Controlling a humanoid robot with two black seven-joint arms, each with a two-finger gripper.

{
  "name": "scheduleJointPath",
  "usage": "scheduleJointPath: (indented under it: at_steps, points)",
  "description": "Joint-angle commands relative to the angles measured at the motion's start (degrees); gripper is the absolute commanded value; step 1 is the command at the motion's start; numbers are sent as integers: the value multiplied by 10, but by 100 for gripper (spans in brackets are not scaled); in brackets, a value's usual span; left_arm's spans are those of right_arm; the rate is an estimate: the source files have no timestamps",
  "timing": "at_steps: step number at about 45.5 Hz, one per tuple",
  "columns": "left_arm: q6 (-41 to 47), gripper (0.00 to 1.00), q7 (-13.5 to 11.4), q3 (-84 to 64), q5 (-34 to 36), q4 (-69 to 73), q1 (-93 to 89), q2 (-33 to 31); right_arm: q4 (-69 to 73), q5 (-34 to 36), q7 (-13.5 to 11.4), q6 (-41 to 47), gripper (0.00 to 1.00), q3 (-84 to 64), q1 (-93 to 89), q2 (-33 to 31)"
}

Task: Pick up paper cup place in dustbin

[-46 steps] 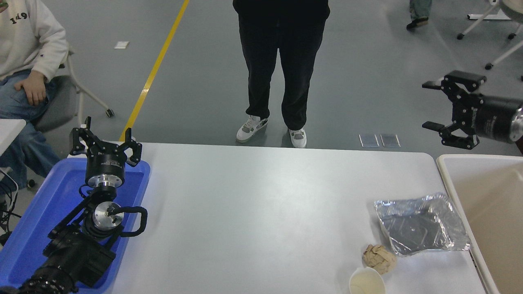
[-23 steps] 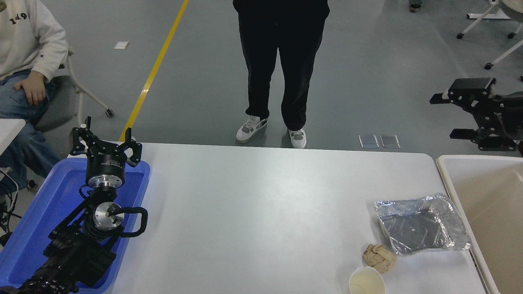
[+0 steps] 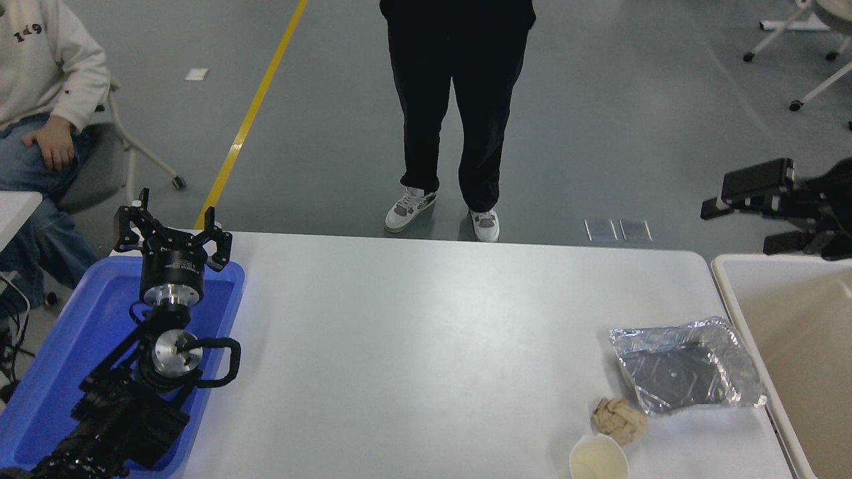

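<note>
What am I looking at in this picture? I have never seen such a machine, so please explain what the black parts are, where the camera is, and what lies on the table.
The camera sits high on a robot and looks down over a white table. The black parts are the robot's two arms. The left gripper is parked open above a blue tray. The right gripper hangs in the air at the right edge, open and holding nothing. Near the table's front right lie a paper cup, upright, a crumpled brown paper ball just behind it, and a silver foil tray. The beige dustbin stands beside the table at the right. One person stands beyond the table; another sits at the upper left.
</note>
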Motion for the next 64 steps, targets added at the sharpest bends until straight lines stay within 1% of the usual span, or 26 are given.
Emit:
scheduleJointPath:
  at_steps: [1, 8, 16, 21, 30, 35, 43, 51, 64]
  points:
    - [0, 99, 0, 0, 0, 0, 0, 0, 29, 3, 14, 58, 100, -90, 151, 72]
    - [0, 99, 0, 0, 0, 0, 0, 0, 61, 3, 14, 58, 100, -100, 184, 101]
    - [0, 99, 0, 0, 0, 0, 0, 0, 80, 14, 14, 58, 100, -92, 212, 114]
    - [0, 99, 0, 0, 0, 0, 0, 0, 80, 42, 14, 58, 100, -88, 216, 123]
    - [0, 99, 0, 0, 0, 0, 0, 0, 80, 100, 15, 58, 100, -54, 216, 168]
    - [0, 99, 0, 0, 0, 0, 0, 0, 80, 112, 16, 58, 100, -31, 204, 194]
    - [0, 99, 0, 0, 0, 0, 0, 0, 80, 152, 17, 58, 100, 13, 168, 224]
    - [0, 99, 0, 0, 0, 0, 0, 0, 80, 155, 16, 58, 100, 40, 125, 232]
    - [0, 99, 0, 0, 0, 0, 0, 0, 80, 138, 14, 58, 100, 21, 58, 231]
